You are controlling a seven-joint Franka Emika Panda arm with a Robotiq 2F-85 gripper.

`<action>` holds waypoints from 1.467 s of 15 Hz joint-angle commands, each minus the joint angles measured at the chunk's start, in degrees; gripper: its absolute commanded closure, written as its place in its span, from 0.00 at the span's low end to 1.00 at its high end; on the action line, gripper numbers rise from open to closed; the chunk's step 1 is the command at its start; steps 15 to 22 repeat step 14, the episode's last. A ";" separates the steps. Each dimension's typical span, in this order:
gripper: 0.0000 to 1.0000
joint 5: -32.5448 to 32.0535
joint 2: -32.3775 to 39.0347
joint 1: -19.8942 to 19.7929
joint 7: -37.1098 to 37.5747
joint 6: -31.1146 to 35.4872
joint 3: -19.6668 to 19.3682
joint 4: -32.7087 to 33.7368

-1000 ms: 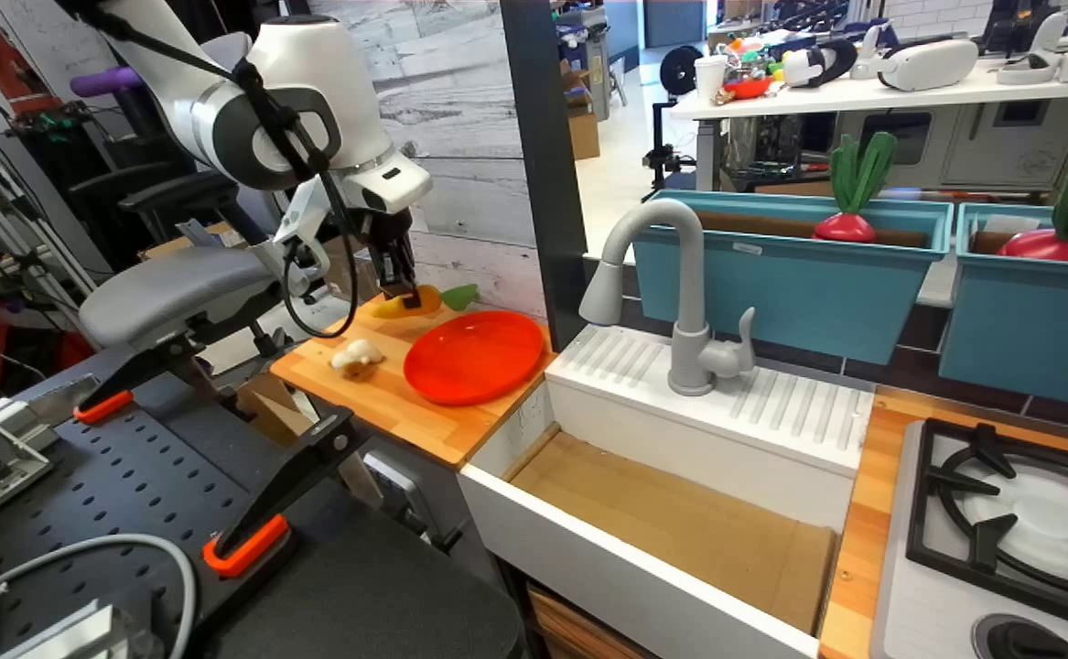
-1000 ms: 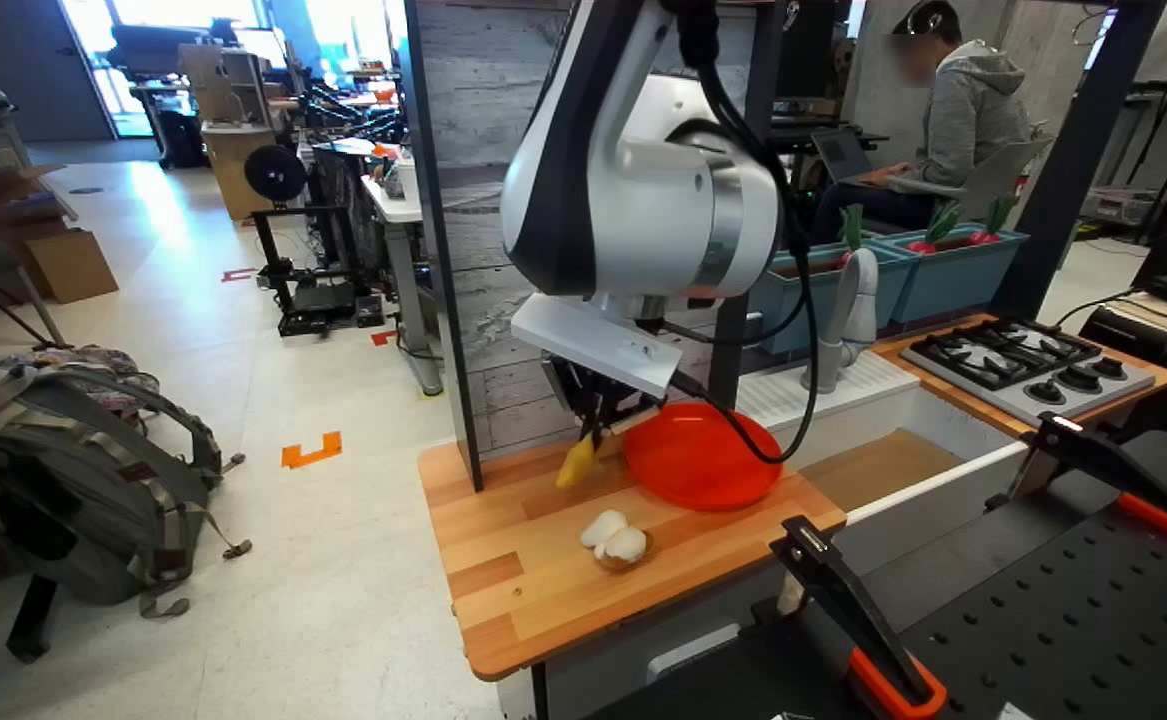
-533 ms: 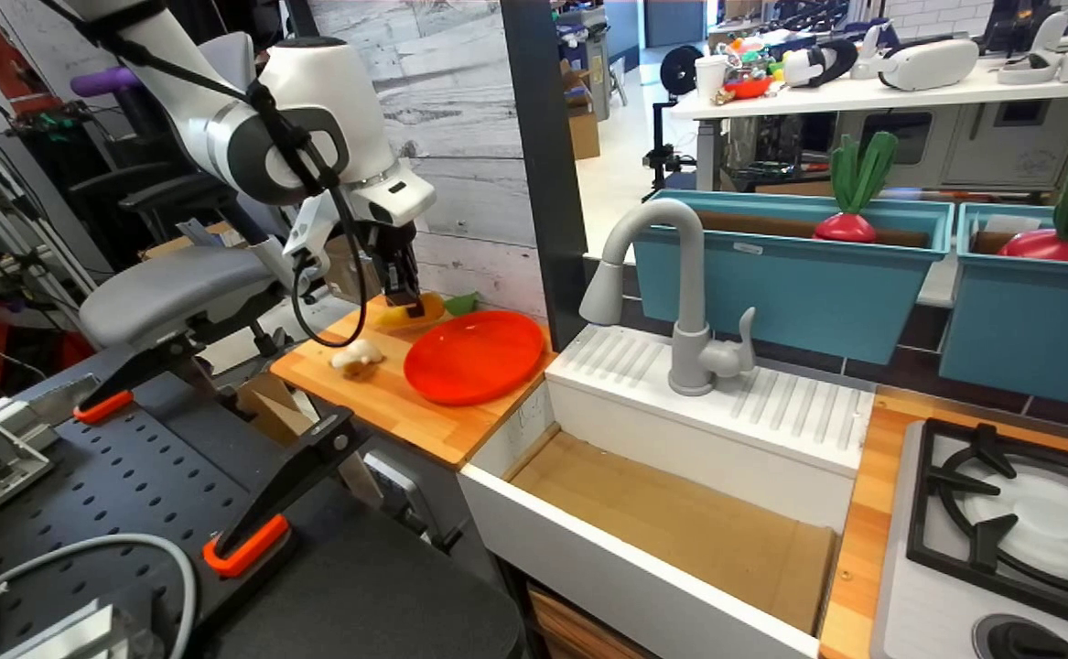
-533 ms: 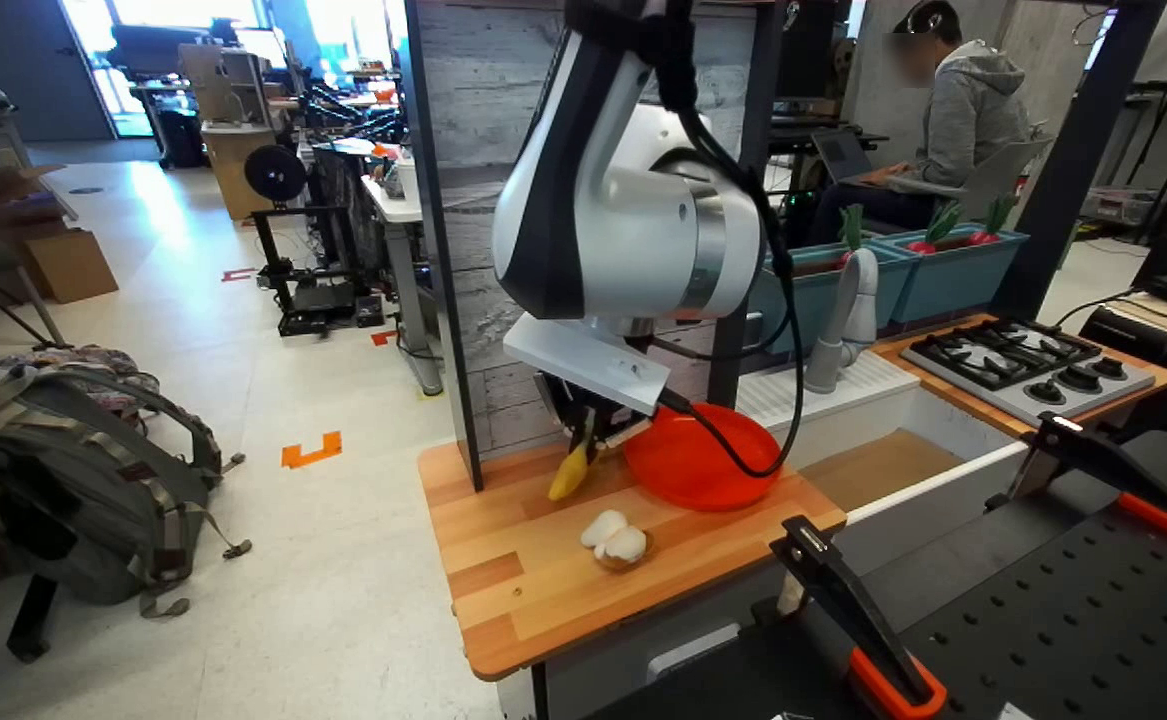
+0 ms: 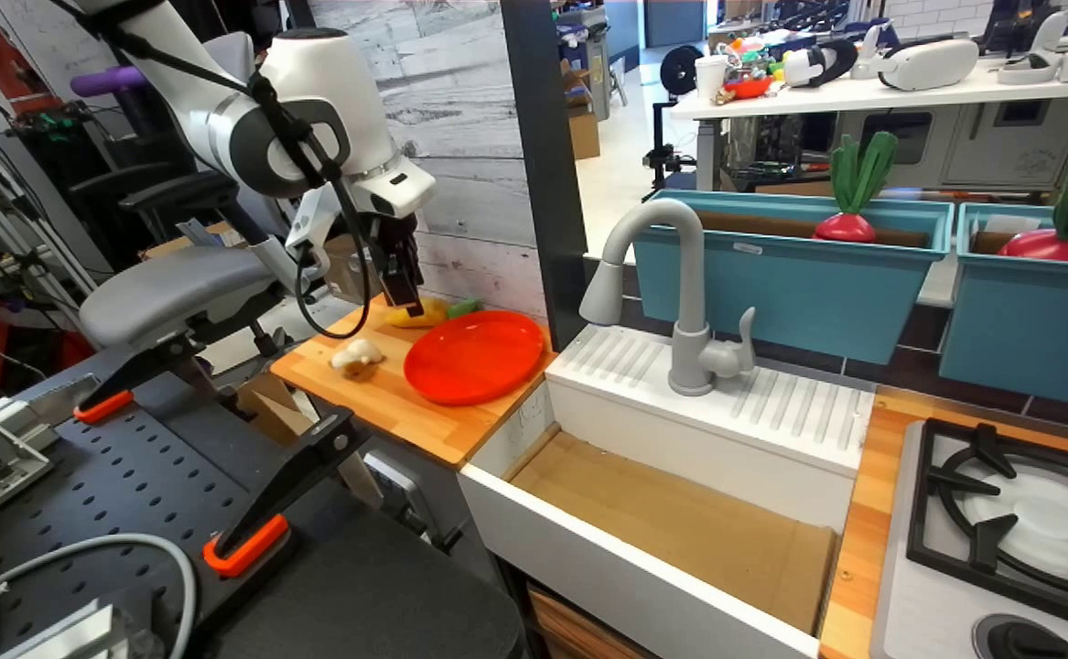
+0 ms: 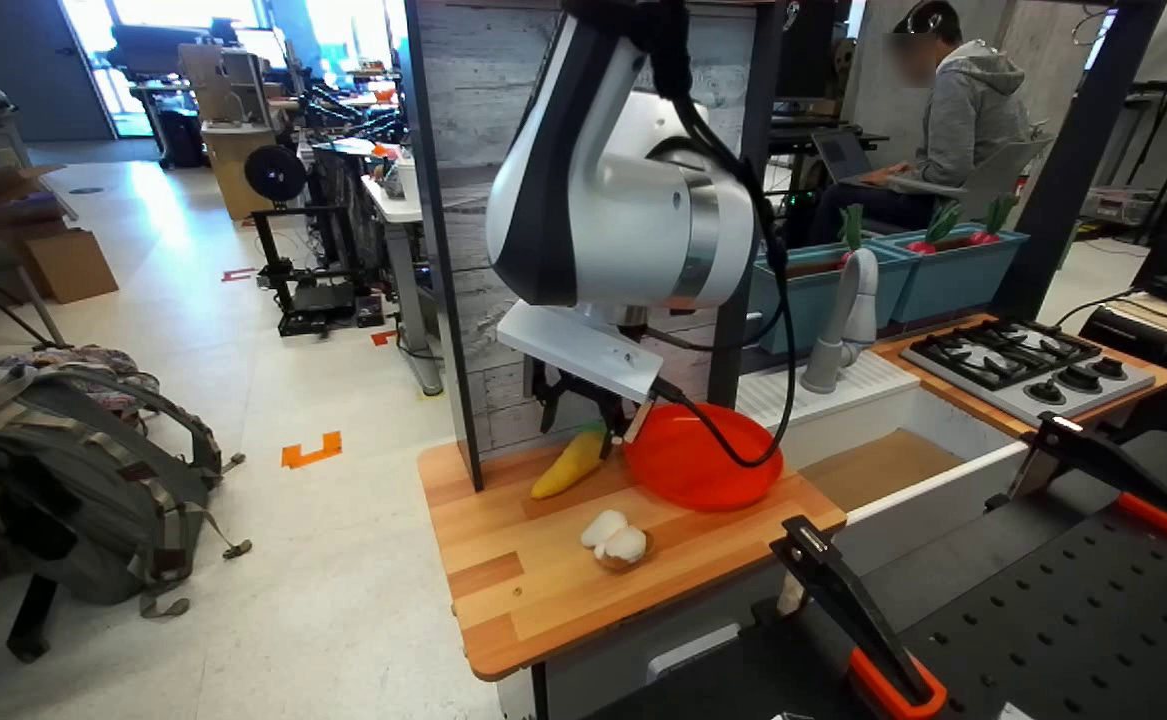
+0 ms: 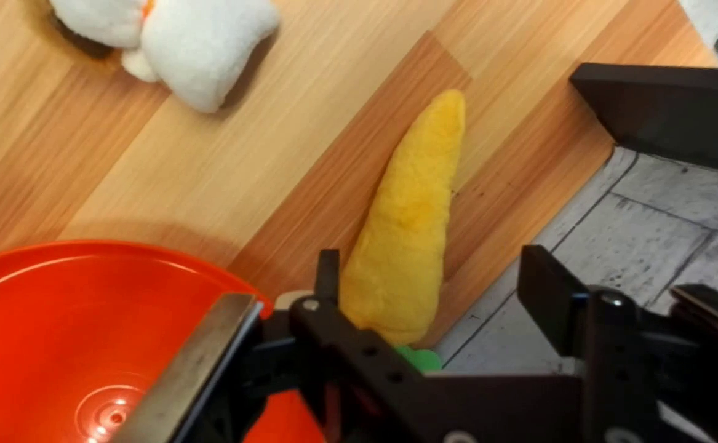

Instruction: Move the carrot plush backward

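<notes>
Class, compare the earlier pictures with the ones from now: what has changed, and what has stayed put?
The tool has let go: earlier it gripped the carrot plush, and now its jaws stand open. The carrot plush has come down to lie on the wooden counter, shifting slightly left in an exterior view. The red plate and the white soft toy stayed where they were.

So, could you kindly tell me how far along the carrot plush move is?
Looks done: the carrot plush, held a second ago, lies on the wooden countertop. In hand: the release, fingers open either side of its thick end in the wrist view. Remaining: probably withdrawing; whether it is far enough back I can't tell.
</notes>
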 commanded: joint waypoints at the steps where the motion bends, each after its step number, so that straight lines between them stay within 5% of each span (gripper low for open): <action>1: 0.00 0.03 -3.55 -2.17 -2.81 1.94 2.52 -3.71; 5: 0.00 0.00 -8.39 -3.34 -6.77 1.85 4.02 -9.64; 10: 0.00 0.63 -15.46 -5.11 -13.50 9.48 7.32 -20.61; 11: 0.00 0.43 -11.22 -3.56 -10.83 5.85 5.18 -14.48; 22: 0.00 0.35 -13.88 -3.72 -11.91 7.78 5.99 -18.44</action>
